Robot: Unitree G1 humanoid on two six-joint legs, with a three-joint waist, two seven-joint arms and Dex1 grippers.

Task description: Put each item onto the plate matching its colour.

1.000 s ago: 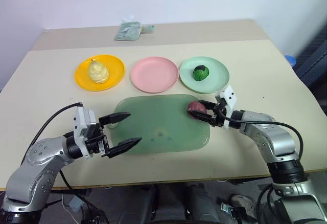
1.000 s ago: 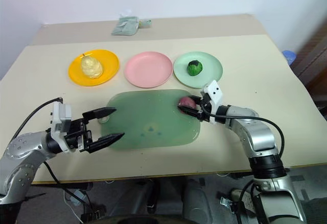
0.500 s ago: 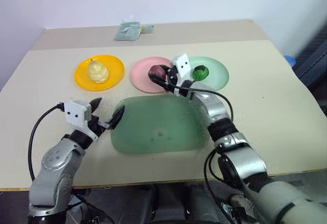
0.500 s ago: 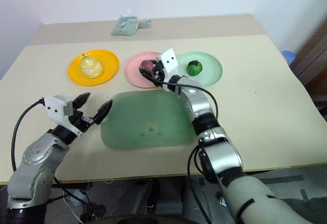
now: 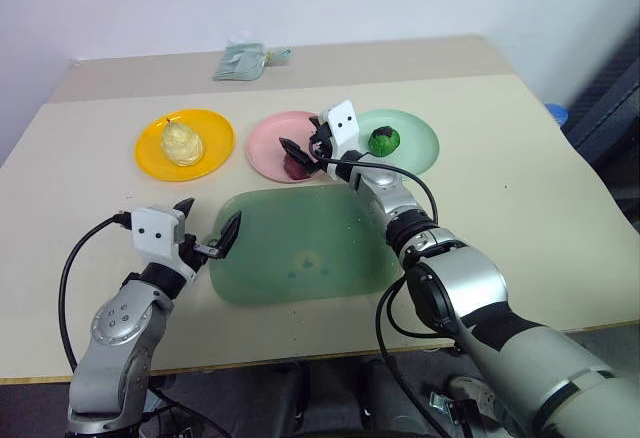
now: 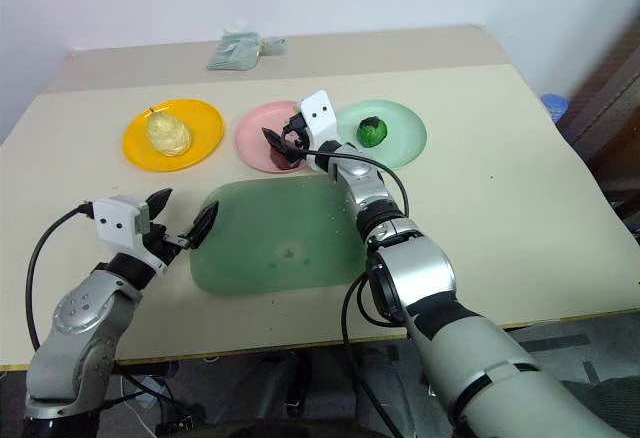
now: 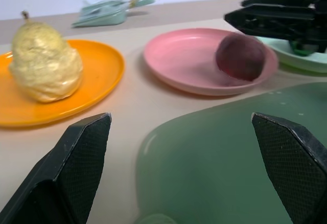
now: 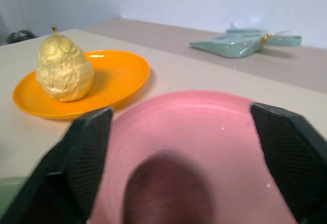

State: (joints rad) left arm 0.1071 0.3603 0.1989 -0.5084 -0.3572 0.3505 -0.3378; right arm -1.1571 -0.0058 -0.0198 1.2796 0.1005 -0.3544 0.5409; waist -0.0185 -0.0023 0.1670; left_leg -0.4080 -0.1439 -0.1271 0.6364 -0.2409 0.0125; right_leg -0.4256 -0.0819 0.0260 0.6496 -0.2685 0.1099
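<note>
The right end effector (image 5: 298, 150) has just carried the red lump (image 7: 240, 56) off the big green mat (image 5: 300, 248) and let go. Its fingers now stand wide apart over the lump, which sits on the pink plate (image 5: 268, 144). The pear (image 5: 181, 142) is on the yellow plate (image 5: 215, 138) and the green ball (image 5: 384, 141) on the mint plate (image 5: 418, 141), so I think sorting is done. The left end effector (image 5: 208, 230) is wide open, holding nothing, near the mat's left edge. A small packet (image 5: 240, 60) lies far back on the tabletop (image 5: 520, 188). Nothing blocks the way.
</note>
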